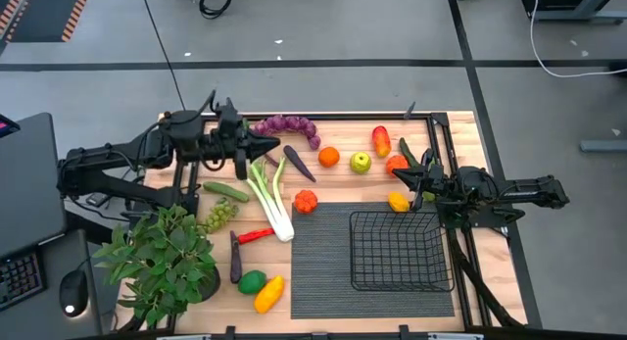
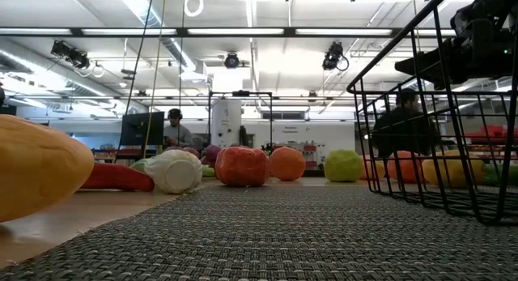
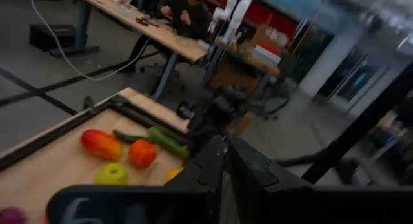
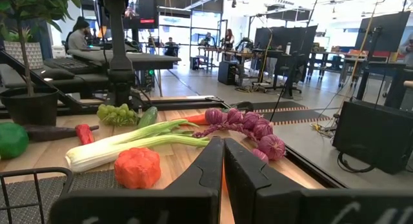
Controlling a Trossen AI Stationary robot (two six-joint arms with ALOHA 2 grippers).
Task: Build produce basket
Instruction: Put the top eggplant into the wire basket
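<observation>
The black wire basket (image 1: 402,250) stands on the dark ribbed mat (image 1: 323,271), its mesh close up in the low view (image 2: 441,143). Toy produce lies scattered over the table: a string of purple onions (image 1: 289,126), an orange (image 1: 328,156), a green apple (image 1: 361,163), a leek (image 1: 269,198), a tomato (image 1: 395,165) and a yellow piece (image 1: 398,201). My left gripper (image 1: 269,144) (image 3: 227,161) is shut and hovers beside the purple onions. My right gripper (image 1: 409,175) (image 4: 223,161) is shut, beside the tomato and just beyond the basket's far rim. A thin orange sliver shows in the slit between its fingers.
A leafy potted plant (image 1: 162,262) fills the near left corner. Beside it lie green grapes (image 1: 220,215), a cucumber (image 1: 225,191), a red chili (image 1: 257,235), a lime (image 1: 252,280) and a yellow pepper (image 1: 268,294). A raised rail (image 1: 441,134) borders the table's right side.
</observation>
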